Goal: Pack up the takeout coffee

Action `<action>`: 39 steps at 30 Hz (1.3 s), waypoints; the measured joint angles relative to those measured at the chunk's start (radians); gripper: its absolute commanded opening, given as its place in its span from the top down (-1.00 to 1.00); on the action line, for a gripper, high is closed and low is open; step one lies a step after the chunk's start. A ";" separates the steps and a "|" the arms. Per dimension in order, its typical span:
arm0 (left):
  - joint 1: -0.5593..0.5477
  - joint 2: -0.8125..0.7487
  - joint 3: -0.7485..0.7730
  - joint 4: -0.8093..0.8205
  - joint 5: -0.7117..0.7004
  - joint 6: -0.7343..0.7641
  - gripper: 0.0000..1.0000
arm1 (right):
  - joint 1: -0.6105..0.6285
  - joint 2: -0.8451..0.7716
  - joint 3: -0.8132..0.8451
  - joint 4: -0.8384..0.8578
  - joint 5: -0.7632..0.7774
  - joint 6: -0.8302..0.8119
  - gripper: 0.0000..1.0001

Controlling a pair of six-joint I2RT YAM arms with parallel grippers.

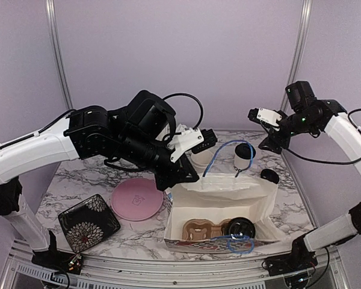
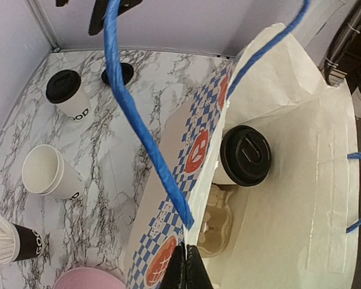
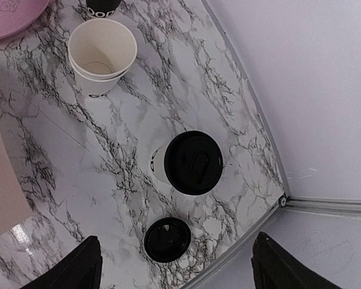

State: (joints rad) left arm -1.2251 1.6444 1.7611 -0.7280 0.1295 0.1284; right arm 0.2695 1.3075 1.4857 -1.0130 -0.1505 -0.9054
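A white paper bag (image 1: pixel 253 198) with blue handles stands open at front centre. Inside it, one lidded takeout coffee (image 1: pixel 239 227) sits in a brown cardboard carrier (image 1: pixel 198 230); both show in the left wrist view, cup (image 2: pixel 245 155) and carrier (image 2: pixel 219 224). My left gripper (image 2: pixel 189 268) is shut on the bag's rim (image 2: pixel 204 174), at the bag's back left corner (image 1: pixel 178 176). A second lidded coffee (image 1: pixel 245 155) stands on the table behind the bag (image 3: pixel 192 162). My right gripper (image 1: pixel 272 142) hangs above it, wide open and empty (image 3: pixel 177 268).
A loose black lid (image 3: pixel 167 239) lies next to the table's right edge. A stack of open white cups (image 2: pixel 45 171) and a black cup of white sticks (image 2: pixel 12 241) stand behind the bag. A pink plate (image 1: pixel 136 198) and a black patterned dish (image 1: pixel 88 221) lie at left.
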 measured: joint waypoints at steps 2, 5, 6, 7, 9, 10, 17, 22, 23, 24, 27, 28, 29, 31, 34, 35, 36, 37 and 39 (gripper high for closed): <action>0.040 0.006 0.000 -0.002 0.001 -0.014 1.00 | -0.002 0.065 0.015 -0.003 0.001 0.032 -0.63; 0.089 0.018 0.000 -0.018 0.005 -0.029 1.00 | -0.016 0.152 0.033 -0.009 -0.001 0.085 -0.61; 0.108 0.024 0.000 -0.019 0.009 -0.035 1.00 | -0.024 0.181 0.041 -0.012 -0.003 0.102 -0.61; 0.119 0.027 0.000 -0.021 0.011 -0.037 1.00 | -0.034 0.211 0.048 -0.014 -0.006 0.123 -0.61; 0.145 0.032 0.000 -0.024 0.018 -0.042 1.00 | -0.055 0.263 0.067 -0.017 -0.016 0.159 -0.62; 0.157 0.035 0.000 -0.025 0.019 -0.043 1.00 | -0.069 0.294 0.082 -0.018 -0.026 0.181 -0.63; 0.208 0.051 0.000 -0.026 0.026 -0.043 0.99 | -0.151 0.454 0.154 -0.009 -0.093 0.265 -0.74; 0.220 0.064 0.000 -0.025 0.032 -0.042 0.98 | -0.161 0.497 0.154 0.000 -0.133 0.285 -0.77; 0.221 0.064 0.000 -0.025 0.035 -0.042 0.98 | -0.161 0.501 0.154 0.004 -0.137 0.288 -0.78; 0.224 0.064 0.000 -0.025 0.038 -0.041 0.98 | -0.161 0.506 0.156 0.007 -0.139 0.292 -0.78; 0.226 0.065 0.000 -0.025 0.045 -0.039 0.96 | -0.161 0.531 0.177 0.016 -0.140 0.307 -0.80; 0.226 0.066 0.000 -0.025 0.046 -0.039 0.96 | -0.161 0.541 0.184 0.019 -0.140 0.311 -0.80; 0.227 0.066 0.000 -0.025 0.047 -0.039 0.96 | -0.161 0.549 0.189 0.025 -0.140 0.314 -0.80; 0.230 0.068 0.000 -0.025 0.049 -0.038 0.96 | -0.161 0.567 0.200 0.034 -0.143 0.321 -0.80; 0.232 0.071 0.000 -0.024 0.050 -0.037 0.96 | -0.161 0.585 0.205 0.057 -0.147 0.332 -0.81; 0.232 0.072 0.000 -0.024 0.050 -0.037 0.96 | -0.161 0.589 0.206 0.063 -0.148 0.334 -0.81; 0.233 0.073 0.001 -0.024 0.050 -0.037 0.96 | -0.161 0.592 0.207 0.069 -0.150 0.336 -0.82; 0.234 0.076 0.003 -0.025 0.051 -0.037 0.96 | -0.161 0.595 0.209 0.073 -0.153 0.337 -0.83; 0.236 0.080 0.006 -0.024 0.053 -0.037 0.96 | -0.160 0.607 0.224 0.077 -0.162 0.338 -0.83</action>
State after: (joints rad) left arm -0.9894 1.7245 1.7672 -0.7521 0.1822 0.0914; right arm 0.1093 1.9144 1.7096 -0.9363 -0.3122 -0.5674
